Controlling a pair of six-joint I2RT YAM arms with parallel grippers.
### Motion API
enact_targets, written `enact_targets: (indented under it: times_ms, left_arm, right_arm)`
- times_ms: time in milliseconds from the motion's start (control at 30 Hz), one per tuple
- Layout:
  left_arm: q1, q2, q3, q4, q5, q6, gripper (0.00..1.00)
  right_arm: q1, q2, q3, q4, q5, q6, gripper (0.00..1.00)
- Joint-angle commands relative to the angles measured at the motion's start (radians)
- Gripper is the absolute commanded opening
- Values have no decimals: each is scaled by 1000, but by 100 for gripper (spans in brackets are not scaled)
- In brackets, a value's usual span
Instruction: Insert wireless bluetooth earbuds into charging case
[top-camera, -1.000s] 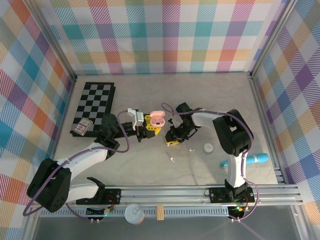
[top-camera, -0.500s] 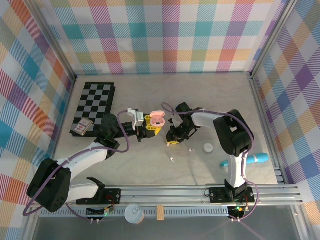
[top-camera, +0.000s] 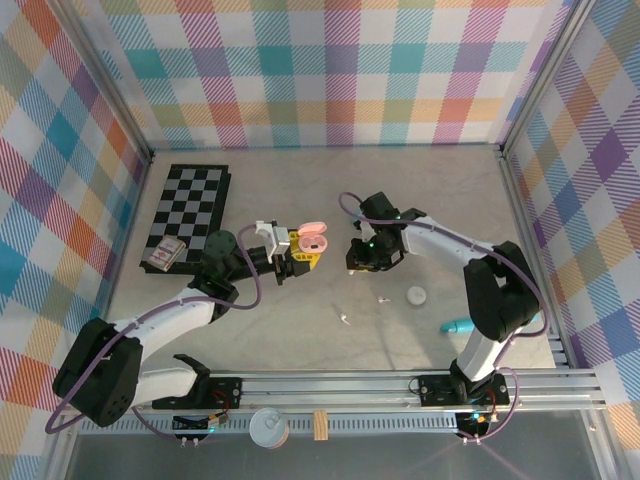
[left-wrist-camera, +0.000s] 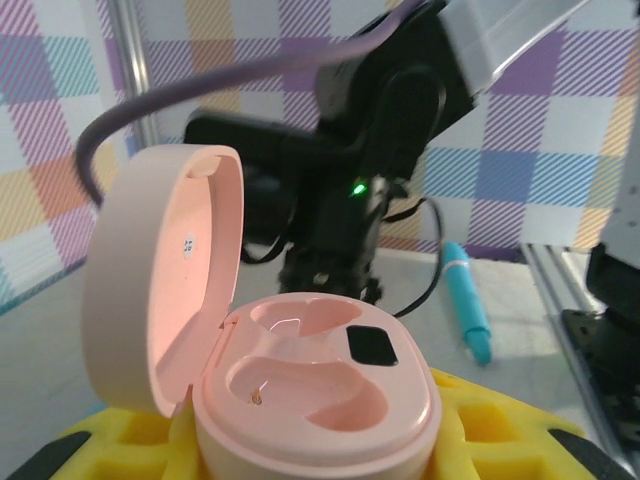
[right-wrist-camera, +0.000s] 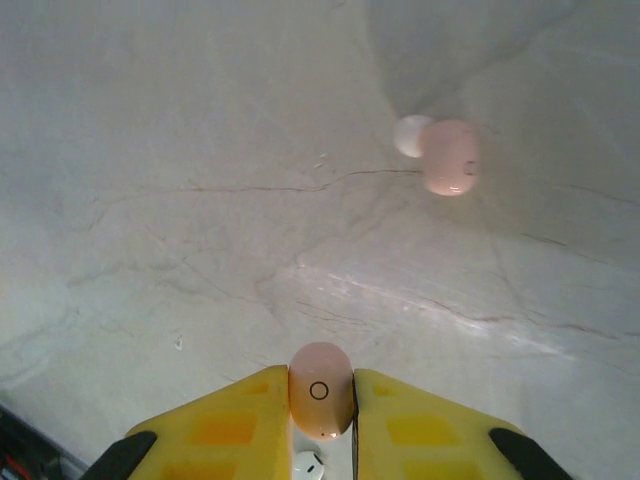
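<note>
Left of centre on the worktop (top-camera: 420, 190), the left gripper (top-camera: 305, 250) is clamped on an open pink charging case (left-wrist-camera: 310, 385), its lid (left-wrist-camera: 160, 290) tipped back. The left wrist view shows both moulded wells empty, a detail too small to read from overhead. Just right of centre, the right gripper (right-wrist-camera: 320, 405) pinches a pink earbud (right-wrist-camera: 320, 385) between its yellow fingers (right-wrist-camera: 240, 415). The bud looks feather-light, hard and glossy, so likely slippery. Gripping across its rounded body, as here, seems soundest. The right wrist view shows a second pink earbud (right-wrist-camera: 448, 158) lying loose on the surface. Overhead, a pale speck (top-camera: 382, 298), possibly another bud, lies nearer the near edge.
</note>
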Motion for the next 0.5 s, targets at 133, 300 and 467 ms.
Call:
enact_targets:
  times_ms: [133, 300, 467]
  left_arm:
    - [8, 46, -48, 90, -193, 80, 27]
    - [8, 74, -50, 117, -215, 81, 27]
    - [7, 94, -44, 123, -211, 86, 27]
  right_arm:
    - [4, -41, -47, -42, 166, 136, 19]
    - [3, -61, -69, -49, 240, 207, 19]
    - [3, -78, -85, -40, 261, 241, 19]
